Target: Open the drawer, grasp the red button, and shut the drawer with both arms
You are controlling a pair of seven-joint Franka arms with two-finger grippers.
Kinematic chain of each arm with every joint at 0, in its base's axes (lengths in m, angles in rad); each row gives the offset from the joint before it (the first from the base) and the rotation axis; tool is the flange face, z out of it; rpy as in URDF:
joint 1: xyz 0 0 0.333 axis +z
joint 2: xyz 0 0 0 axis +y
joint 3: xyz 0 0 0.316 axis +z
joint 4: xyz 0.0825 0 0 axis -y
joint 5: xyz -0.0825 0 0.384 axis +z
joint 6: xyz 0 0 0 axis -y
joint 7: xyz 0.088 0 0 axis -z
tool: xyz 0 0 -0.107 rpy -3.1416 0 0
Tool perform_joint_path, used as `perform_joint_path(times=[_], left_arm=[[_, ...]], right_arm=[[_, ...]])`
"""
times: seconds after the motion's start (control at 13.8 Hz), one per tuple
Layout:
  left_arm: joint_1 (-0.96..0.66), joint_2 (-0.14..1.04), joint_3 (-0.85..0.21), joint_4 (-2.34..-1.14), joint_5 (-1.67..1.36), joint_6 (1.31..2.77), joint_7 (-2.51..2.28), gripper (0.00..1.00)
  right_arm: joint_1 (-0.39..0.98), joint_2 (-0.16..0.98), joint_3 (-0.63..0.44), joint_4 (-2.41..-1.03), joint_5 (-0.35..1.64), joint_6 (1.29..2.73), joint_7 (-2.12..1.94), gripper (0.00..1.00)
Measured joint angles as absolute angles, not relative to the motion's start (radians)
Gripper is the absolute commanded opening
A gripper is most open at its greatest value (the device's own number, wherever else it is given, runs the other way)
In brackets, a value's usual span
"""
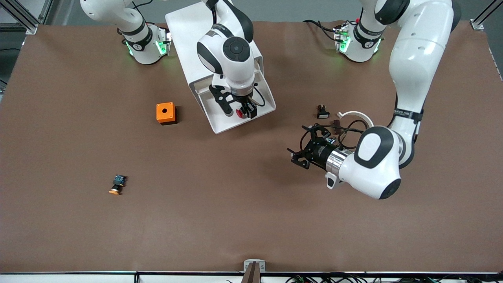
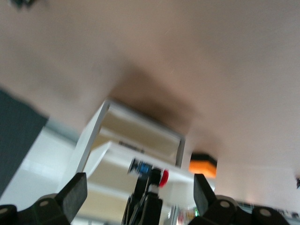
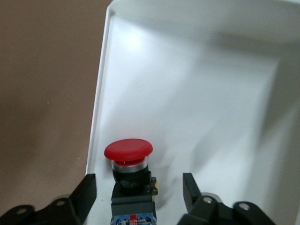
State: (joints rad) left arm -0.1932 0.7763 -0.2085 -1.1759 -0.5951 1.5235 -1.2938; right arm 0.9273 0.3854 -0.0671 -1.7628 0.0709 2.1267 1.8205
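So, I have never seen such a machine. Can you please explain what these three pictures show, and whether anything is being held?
Two white robot arms stand at a brown table. One picture looks down from a high camera facing them; the other two come from cameras on each arm's wrist.

The white drawer is pulled open. The right gripper is inside it, its fingers standing on either side of the red-capped button, not yet closed on it.

The left gripper is open, holds nothing and moves over the table on the left arm's side.

Also on the table: an orange box with a hole, an orange-capped button nearer the front camera, and small parts with a white ring.
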Motion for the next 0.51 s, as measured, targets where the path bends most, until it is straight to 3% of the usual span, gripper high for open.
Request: perform_joint_path(times=[0.22, 0.51], left_arm=[[-0.271, 0.715, -0.211, -1.181, -0.406, 1.695, -1.281, 1.00], [-0.359, 0.702, -0.213, -1.197, -0.182, 1.834, -1.278, 1.00]], right_arm=[[0.935, 0.385, -0.067, -1.762, 0.072, 2.127, 1.820, 0.03], [0.945, 0.386, -0.068, -1.749, 0.072, 2.122, 1.806, 0.00]])
